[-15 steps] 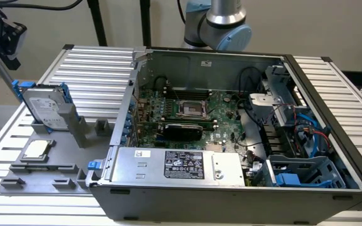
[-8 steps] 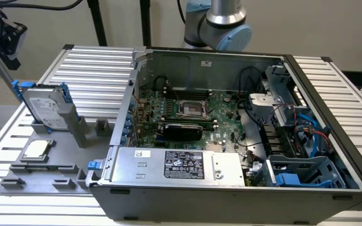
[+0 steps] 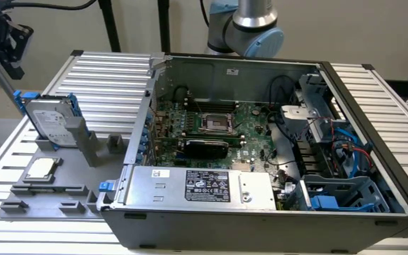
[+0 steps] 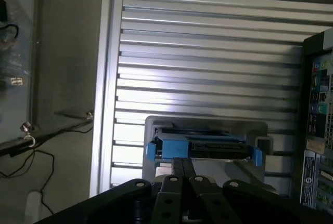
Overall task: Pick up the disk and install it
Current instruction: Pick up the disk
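Note:
The disk (image 3: 50, 121), silver-grey with a white label and a bright blue carrier, stands on edge in a slot of the grey fixture (image 3: 76, 194) at the exterior view's left. My gripper (image 3: 9, 61) hangs above it, a little further towards the exterior view's left, and clear of it. In the wrist view the disk (image 4: 203, 146) shows edge-on in its holder beyond my gripper (image 4: 182, 162). The two black fingers (image 4: 177, 168) are pressed together with nothing between them.
A small square silver CPU chip (image 3: 41, 169) lies on the fixture in front of the disk. The open computer case (image 3: 154, 79) takes up the middle, with motherboard (image 3: 218, 125), grey power supply (image 3: 197, 186) and a blue drive bay (image 3: 339, 196). A ribbed aluminium table (image 3: 112, 74) lies underneath.

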### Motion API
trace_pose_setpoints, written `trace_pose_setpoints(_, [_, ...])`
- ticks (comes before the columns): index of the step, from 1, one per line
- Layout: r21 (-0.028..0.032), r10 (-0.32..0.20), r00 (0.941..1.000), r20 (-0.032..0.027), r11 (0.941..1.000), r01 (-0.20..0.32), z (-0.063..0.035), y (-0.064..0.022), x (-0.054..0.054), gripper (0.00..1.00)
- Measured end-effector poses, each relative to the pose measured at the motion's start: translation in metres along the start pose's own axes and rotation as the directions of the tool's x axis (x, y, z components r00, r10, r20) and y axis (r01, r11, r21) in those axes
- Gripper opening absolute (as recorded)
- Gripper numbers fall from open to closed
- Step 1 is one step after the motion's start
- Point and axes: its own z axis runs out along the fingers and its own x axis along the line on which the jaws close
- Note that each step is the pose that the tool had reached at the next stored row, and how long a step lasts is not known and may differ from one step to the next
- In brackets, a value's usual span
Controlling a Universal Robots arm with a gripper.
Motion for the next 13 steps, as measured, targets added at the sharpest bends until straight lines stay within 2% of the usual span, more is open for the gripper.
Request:
trace_pose_setpoints(3, [-0.001,-0.054,0.9985,-0.0028,0.9985,0.054,0.0009,-0.0001,-0.0001,0.11])
trace_pose_setpoints(7, [-0.0027,-0.127,0.9919,-0.0061,0.9919,0.127,0.0025,-0.0001,0.0,0.11])
trace_pose_setpoints(10, [-0.004,-0.181,0.9835,-0.0087,0.9835,0.181,0.0034,-0.0002,0.0,0.11])
trace_pose_setpoints(13, [-0.0056,-0.235,0.972,-0.011,0.9721,0.235,0.004,-0.0002,0.0,0.11])
